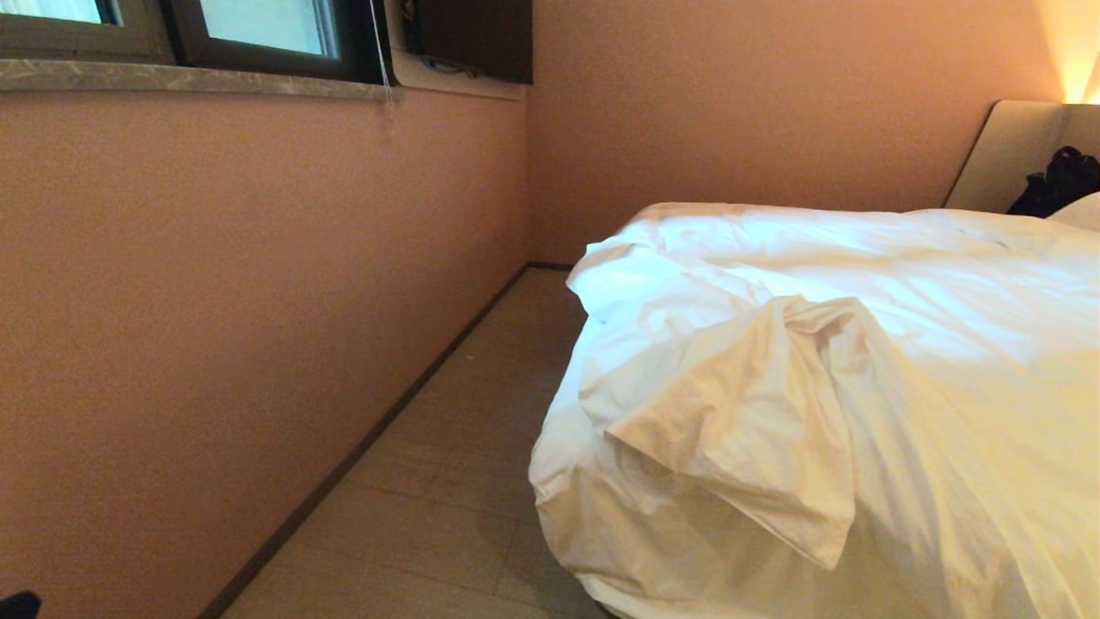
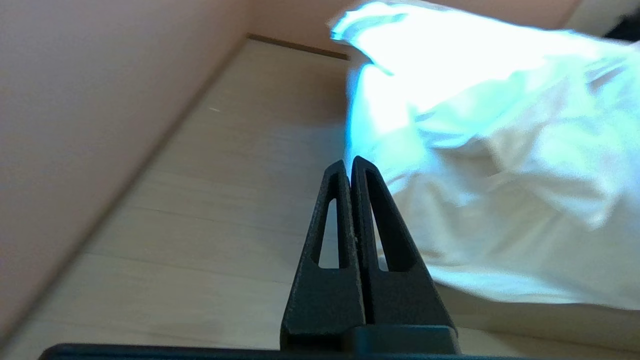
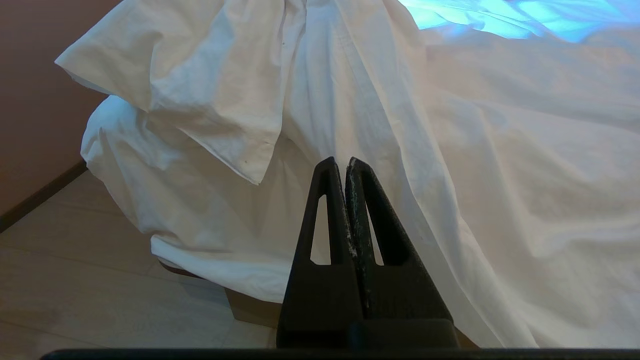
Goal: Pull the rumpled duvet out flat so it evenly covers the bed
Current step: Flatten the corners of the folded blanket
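Covering: duvet [image 1: 859,344] heaped on bed [image 1: 1014,146], rumpled, one corner folded back over the near left edge (underside showing).
Overhang: duvet drapes down the bed's side toward the floor [image 1: 447,481].
Left gripper [image 2: 348,162]: fingers pressed together, empty, over the floor strip between wall [image 1: 215,301] and bed, clear of the duvet.
Right gripper [image 3: 341,162]: fingers together, empty, pointed at the hanging duvet near the folded corner.
Headboard end: dark bag [image 1: 1061,180] near a pillow.

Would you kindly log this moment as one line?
duvet: rumpled, corner folded back | bed: base barely visible | left tool: shut, empty, above floor | right tool: shut, empty, facing duvet
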### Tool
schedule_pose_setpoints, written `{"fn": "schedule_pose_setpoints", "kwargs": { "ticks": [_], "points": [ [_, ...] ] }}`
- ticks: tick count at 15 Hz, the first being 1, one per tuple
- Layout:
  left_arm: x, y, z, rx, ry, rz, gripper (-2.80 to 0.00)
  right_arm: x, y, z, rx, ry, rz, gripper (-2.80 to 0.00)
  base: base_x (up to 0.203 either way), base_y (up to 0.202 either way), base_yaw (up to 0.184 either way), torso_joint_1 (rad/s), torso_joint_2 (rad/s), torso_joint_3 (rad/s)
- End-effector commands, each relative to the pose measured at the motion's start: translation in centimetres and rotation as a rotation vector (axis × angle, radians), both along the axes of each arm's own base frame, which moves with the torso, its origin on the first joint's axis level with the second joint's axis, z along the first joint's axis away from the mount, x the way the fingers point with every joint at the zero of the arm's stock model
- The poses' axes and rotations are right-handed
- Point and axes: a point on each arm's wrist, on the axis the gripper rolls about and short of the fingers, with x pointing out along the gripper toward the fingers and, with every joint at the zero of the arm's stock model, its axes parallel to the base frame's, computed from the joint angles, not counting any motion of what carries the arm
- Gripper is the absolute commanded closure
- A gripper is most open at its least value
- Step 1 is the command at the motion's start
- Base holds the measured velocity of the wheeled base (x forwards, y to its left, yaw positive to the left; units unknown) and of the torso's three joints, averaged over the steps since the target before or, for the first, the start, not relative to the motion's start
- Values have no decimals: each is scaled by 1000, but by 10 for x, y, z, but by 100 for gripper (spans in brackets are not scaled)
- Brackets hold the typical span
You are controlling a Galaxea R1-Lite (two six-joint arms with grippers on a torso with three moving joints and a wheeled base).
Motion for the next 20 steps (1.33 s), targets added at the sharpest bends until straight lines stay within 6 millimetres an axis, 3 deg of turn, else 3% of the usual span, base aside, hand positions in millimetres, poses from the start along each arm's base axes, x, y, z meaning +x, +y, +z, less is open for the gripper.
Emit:
{"fn": "schedule_pose_setpoints", "kwargs": {
  "ticks": [1,13,20],
  "points": [
    [37,-1,12,-35,114,-26,0,0,0,0,0,0,0,0,0,0,0,0,0,0],
    [180,-6,74,-155,134,-174,0,0,0,0,0,0,1,0,0,0,0,0,0,0],
    [261,-30,97,-209,144,-273,0,0,0,0,0,0,0,0,0,0,0,0,0,0]
  ]
}}
